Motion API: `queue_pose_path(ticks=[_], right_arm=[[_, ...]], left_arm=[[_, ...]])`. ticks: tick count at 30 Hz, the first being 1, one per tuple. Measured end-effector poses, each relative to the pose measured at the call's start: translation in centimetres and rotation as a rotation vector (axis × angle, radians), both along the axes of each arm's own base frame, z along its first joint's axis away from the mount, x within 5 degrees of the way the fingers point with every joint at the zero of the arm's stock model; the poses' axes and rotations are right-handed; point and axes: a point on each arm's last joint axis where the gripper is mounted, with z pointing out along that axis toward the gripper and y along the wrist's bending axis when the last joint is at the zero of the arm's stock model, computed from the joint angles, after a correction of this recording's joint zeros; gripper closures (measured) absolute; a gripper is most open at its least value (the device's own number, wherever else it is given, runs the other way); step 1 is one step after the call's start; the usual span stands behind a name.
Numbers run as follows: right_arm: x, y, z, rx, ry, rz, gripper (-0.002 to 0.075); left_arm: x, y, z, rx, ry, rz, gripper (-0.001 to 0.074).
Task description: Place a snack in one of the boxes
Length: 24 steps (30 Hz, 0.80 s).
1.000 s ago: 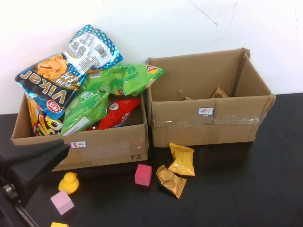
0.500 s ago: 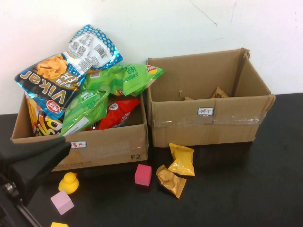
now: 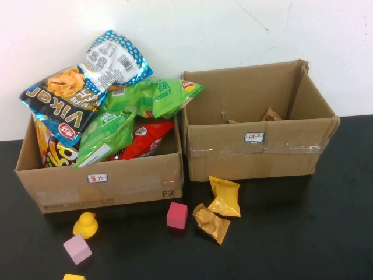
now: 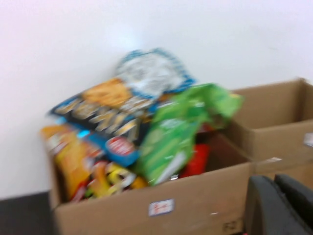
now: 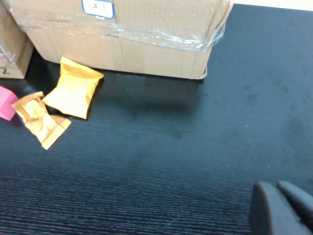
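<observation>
A yellow snack packet [image 3: 225,196] and a tan snack packet [image 3: 211,223] lie on the black table in front of the right cardboard box [image 3: 256,146]. Both packets also show in the right wrist view, the yellow one [image 5: 73,90] and the tan one [image 5: 41,121]. The left box [image 3: 105,184] is heaped with chip bags [image 3: 81,87]. The right box holds a few small tan packets [image 3: 271,114]. Neither arm shows in the high view. My left gripper [image 4: 279,205] is shut and empty, facing the left box [image 4: 146,205]. My right gripper [image 5: 279,203] is shut and empty over bare table, well away from the packets.
A magenta cube [image 3: 176,215], a yellow duck [image 3: 85,225], a pale pink cube [image 3: 77,249] and a yellow block [image 3: 73,277] lie in front of the left box. A white wall stands behind the boxes. Bare black table lies to the right [image 3: 326,233].
The left arm, which filled the lower left of the high view, has drawn back out of that view. The snacks and boxes have not moved.
</observation>
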Motion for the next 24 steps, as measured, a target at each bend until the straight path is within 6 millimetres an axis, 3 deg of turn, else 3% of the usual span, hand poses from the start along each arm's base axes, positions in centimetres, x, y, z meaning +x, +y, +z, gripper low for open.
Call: queue_pose_path(ticks=[7,13,24], right_arm=[[0.0,0.0,0.0,-0.001,0.004,0.0,0.0726],[0.2,0.1,-0.2,0.0,0.013,0.0,0.0726],[1.1,0.5,-1.1,-0.016,0.065,-0.001,0.0726]], left_arm=[[-0.6,1.3,-5.1,-0.117,0.041,0.236,0.0736],[-0.1,1.5,-8.8,-0.096,0.153,0.294,0.0736],[-0.3,1.5,-10.0,-0.079,0.262,0.299,0.0736]])
